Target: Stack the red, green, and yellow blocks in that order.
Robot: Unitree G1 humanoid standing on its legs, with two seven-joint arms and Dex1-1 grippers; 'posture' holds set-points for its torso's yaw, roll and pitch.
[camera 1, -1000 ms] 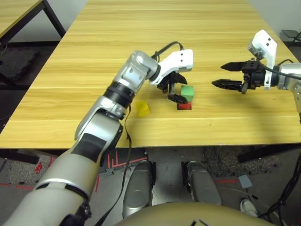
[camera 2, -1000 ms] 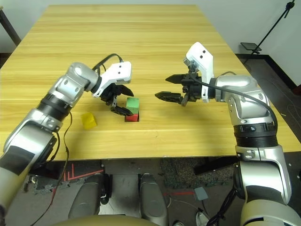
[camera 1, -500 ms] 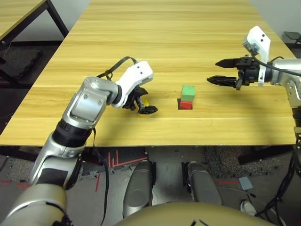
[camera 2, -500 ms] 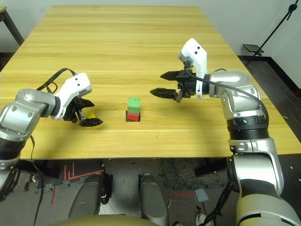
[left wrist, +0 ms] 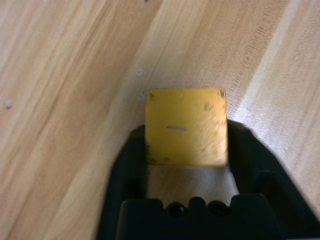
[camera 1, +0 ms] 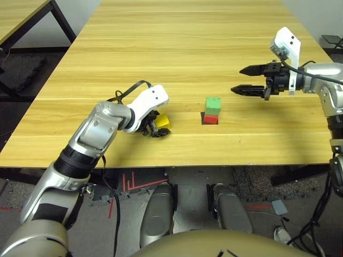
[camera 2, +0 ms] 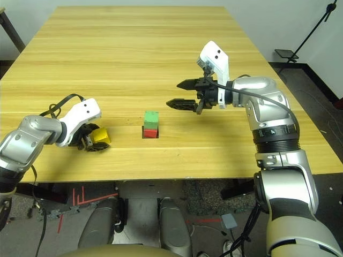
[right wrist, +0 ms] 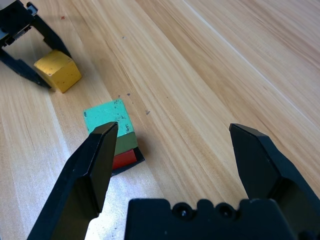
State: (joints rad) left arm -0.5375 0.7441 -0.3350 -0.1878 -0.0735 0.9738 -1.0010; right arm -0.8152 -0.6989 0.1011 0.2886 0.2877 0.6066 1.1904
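Left gripper [left wrist: 186, 165]: closed on yellow block [camera 1: 163, 122], near table [camera 1: 177, 48] front edge.
Right gripper [camera 1: 247, 80]: spread wide, empty, above bare wood.
Stack: green block [camera 1: 214, 104] atop red block [camera 1: 211, 119], on black patch [right wrist: 131, 161].

3 blocks: 1 red block [camera 1: 211, 120], 1 green block [camera 1: 214, 104] (stacked), 1 yellow block [camera 1: 163, 122].

Bright, even light — soft short shadows; wood table [camera 1: 161, 53] faintly glossy; left wrist view slightly blurred.
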